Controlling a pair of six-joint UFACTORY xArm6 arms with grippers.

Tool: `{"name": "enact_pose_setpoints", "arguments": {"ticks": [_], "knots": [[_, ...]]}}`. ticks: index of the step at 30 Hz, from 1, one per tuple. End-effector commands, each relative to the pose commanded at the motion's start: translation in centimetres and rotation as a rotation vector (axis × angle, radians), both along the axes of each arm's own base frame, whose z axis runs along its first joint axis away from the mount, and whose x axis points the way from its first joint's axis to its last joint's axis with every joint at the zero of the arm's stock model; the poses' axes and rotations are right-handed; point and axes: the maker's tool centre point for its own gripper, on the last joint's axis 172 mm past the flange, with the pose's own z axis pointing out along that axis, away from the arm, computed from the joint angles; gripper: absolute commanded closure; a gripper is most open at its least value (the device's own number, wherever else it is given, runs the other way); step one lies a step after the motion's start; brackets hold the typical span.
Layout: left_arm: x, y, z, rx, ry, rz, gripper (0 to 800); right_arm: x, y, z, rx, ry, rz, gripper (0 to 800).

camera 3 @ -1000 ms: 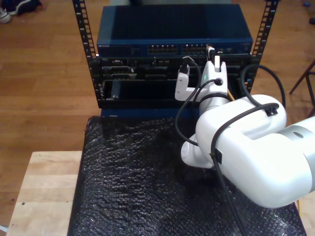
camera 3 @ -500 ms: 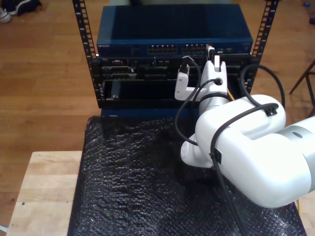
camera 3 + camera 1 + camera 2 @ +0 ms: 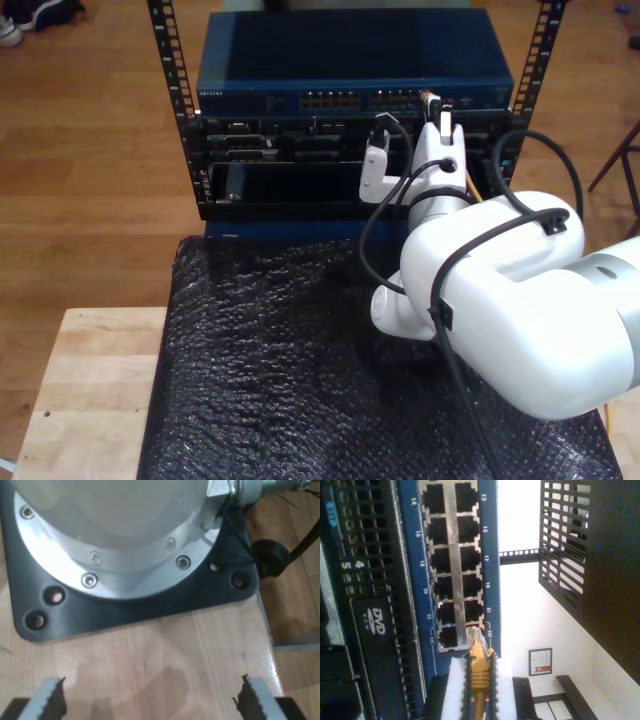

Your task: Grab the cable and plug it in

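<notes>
Presently, my second gripper [image 3: 479, 680] is clenching the thin yellow-orange network cable [image 3: 480, 672] just behind its clear plastic plug [image 3: 473, 639], which is nearing the blue switch's [image 3: 490, 555] port block from six o'clock. The cable is light and limp; the latch is fragile. My first gripper [image 3: 150, 700] is hanging released over the pale wooden tabletop [image 3: 165, 655].

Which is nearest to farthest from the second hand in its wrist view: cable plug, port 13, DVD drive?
1. cable plug: held in my second hand, tip at the switch's end ports.
2. DVD drive: in the black unit alongside.
3. port 13: far end of the port block.
</notes>
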Motion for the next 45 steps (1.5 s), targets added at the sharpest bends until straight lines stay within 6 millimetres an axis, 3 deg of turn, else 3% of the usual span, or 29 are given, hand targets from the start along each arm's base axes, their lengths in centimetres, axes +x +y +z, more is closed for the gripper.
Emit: {"name": "enact_pose_setpoints", "arguments": {"ticks": [12,45], "knots": [[0.0,0.0,0.0,-0.002,0.0,0.0,0,0.4,-0.3,0.8,0.007,-0.017,-0.006,800],[0.0,0.0,0.0,0.0,0.0,0.0,0,0.4,0.8,0.3,-0.01,-0.009,0.013,800]]}}
